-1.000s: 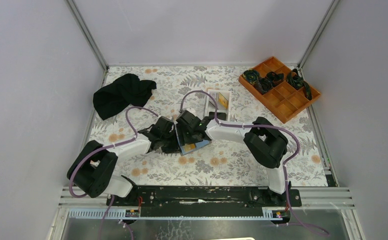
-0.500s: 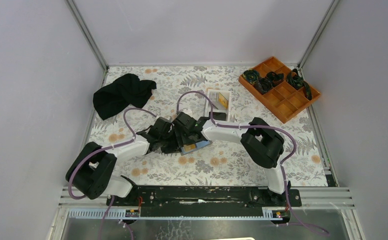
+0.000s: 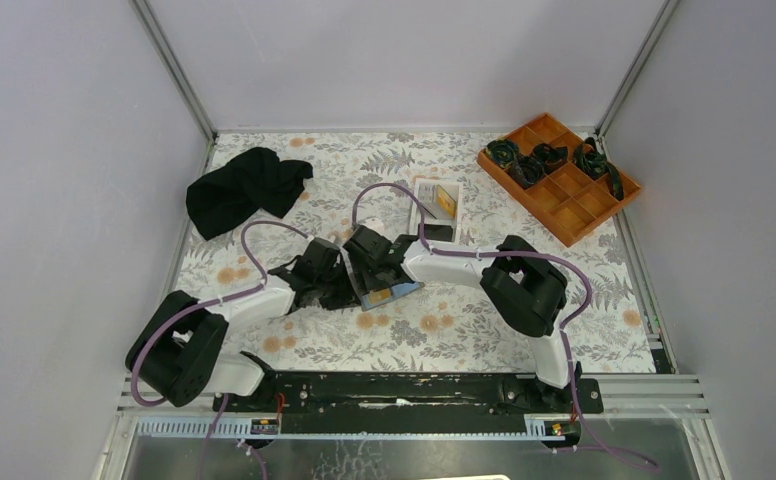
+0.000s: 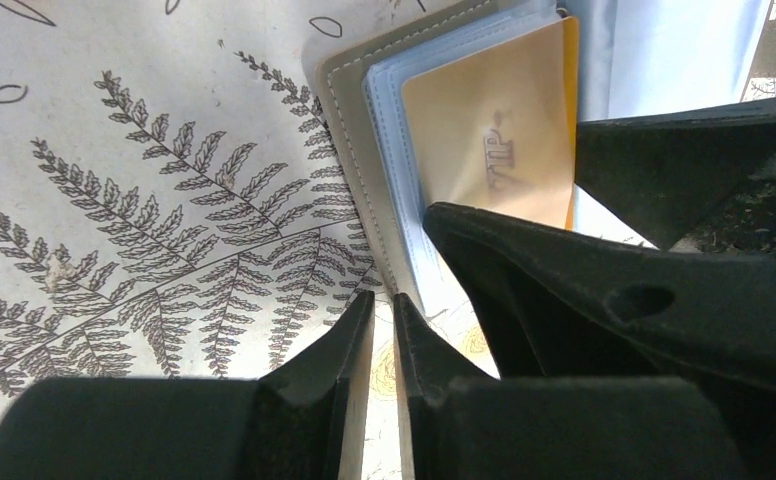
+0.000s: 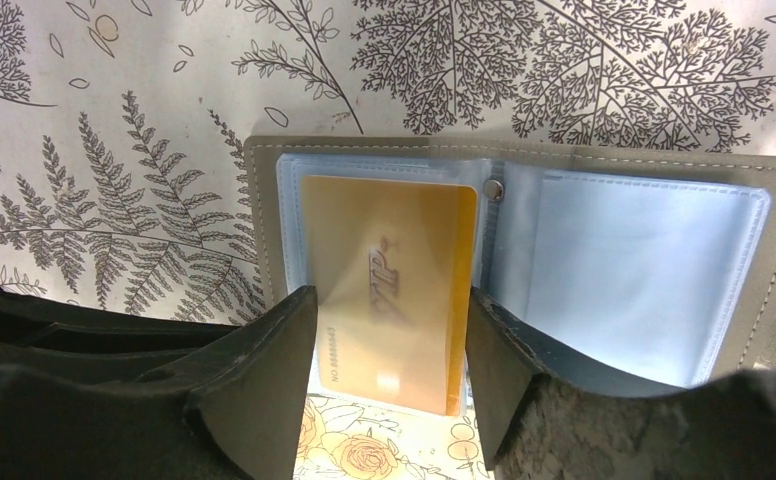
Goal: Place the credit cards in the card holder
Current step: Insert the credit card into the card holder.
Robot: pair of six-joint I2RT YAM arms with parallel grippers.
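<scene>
Right wrist view looks down on the card holder (image 5: 624, 260). It lies open and flat on the flowered tablecloth (image 5: 114, 180). Its outside is grey with a sewn edge. Inside are soft, see-through blue pockets.

A shiny gold card (image 5: 389, 250) with rounded corners lies on the half at the left of this view. I cannot tell how far it sits inside a pocket.

The right gripper (image 5: 392, 295) has its two black fingers wide apart, one at each long edge of the gold card. I cannot tell if they squeeze it. Bare cloth shows past the holder's far edge and left edge.

In the left wrist view, the left gripper (image 4: 379, 300) has its fingers almost together, with only a thin slit between them. Their tips are at the holder's sewn edge. I cannot tell if they pinch it.

From the top, both arms meet over the holder in the middle of the table. A white tray (image 3: 414, 210) sits just behind them. An orange tray (image 3: 559, 205) with little boxes is at the far right. A floppy black cloth (image 3: 244, 185) is at the far left. The orange tray is well apart from the arms.
</scene>
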